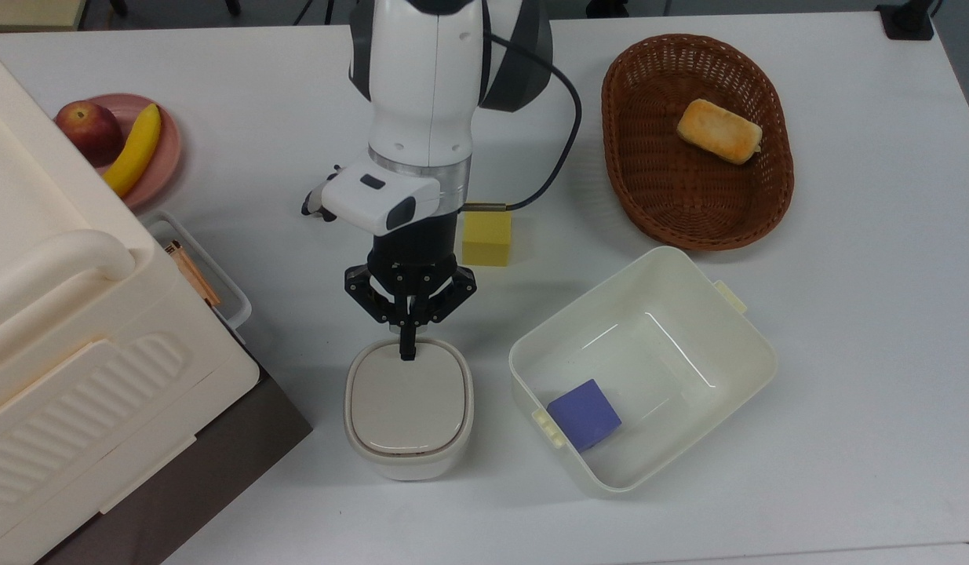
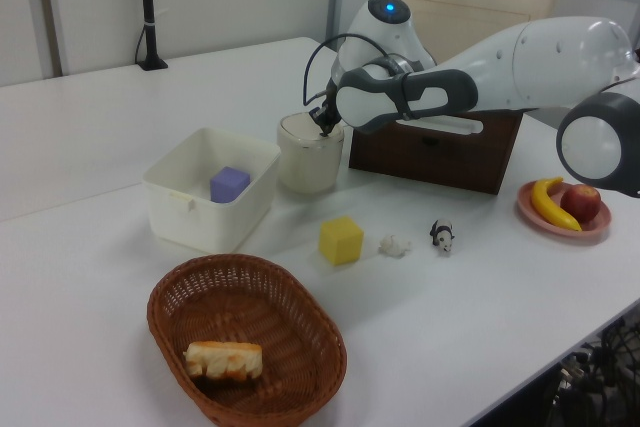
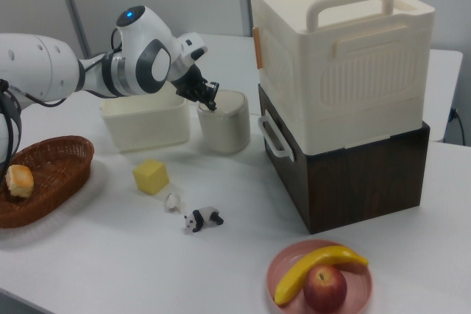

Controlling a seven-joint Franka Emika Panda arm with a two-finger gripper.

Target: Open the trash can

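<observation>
The tool (image 1: 407, 351), fingers pinched narrow and holding nothing, presses its tip on the trash can (image 1: 409, 408) lid's edge, mid-counter (image 1: 845, 314).

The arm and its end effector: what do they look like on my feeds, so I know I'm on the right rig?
The arm has glossy white shells with dark grey joint covers, a silver ring at the wrist, and a blue light on one joint. A black cable loops alongside. The end effector is black, with open linkage bars and slim fingers.
</observation>
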